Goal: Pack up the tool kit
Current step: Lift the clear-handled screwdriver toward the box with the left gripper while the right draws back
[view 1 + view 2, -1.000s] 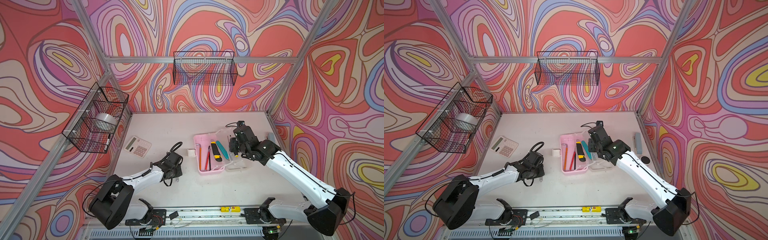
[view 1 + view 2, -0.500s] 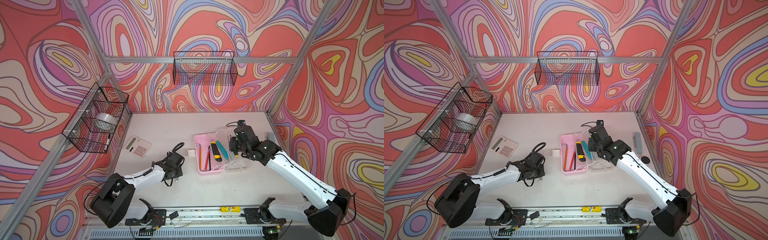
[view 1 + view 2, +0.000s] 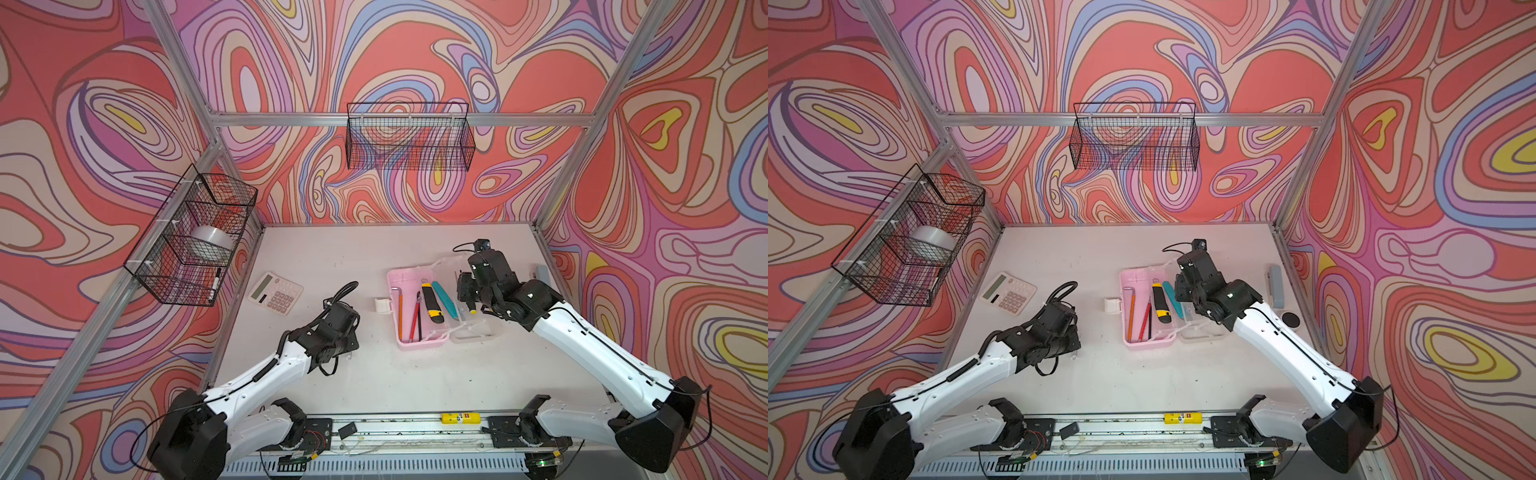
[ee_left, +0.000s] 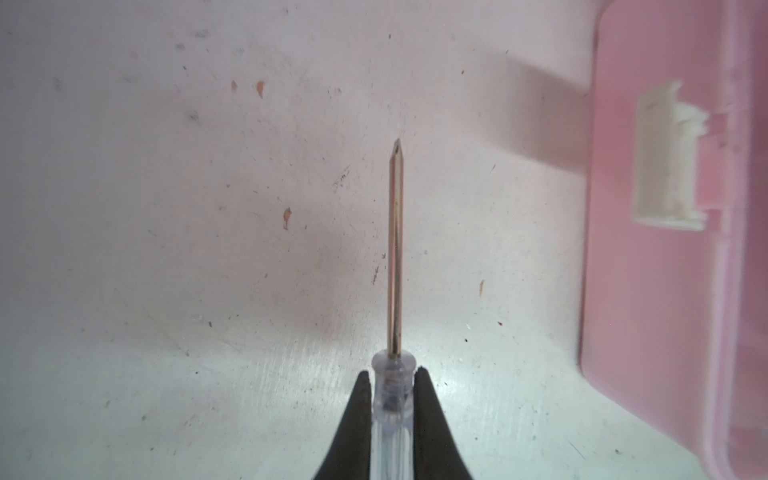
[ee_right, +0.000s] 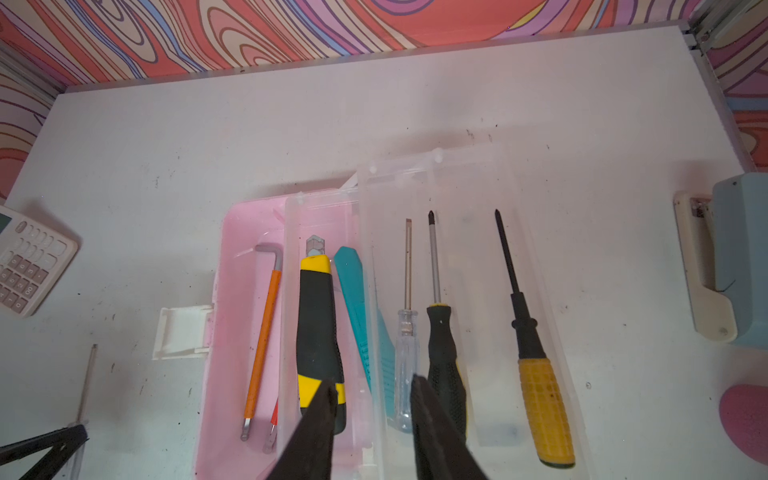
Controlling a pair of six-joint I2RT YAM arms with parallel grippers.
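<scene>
Left pincer (image 4: 392, 370) grips clear-handled screwdriver (image 4: 395, 249), seemingly Phillips-tipped.

Both top views look down from high in front over the whole bench (image 3: 374, 374), facing the wall (image 3: 395, 62). The left wrist camera sits low and close, looking past the left claw (image 4: 392, 374) along the screwdriver (image 4: 395, 249), the box (image 4: 648, 332) at its edge. The right wrist camera looks from higher past the right claw (image 5: 373, 384) into that box, and shows the same screwdriver.

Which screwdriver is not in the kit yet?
The clear-handled screwdriver gripped by the left hand, beside the pink box; the other three lie in the clear lid.
</scene>
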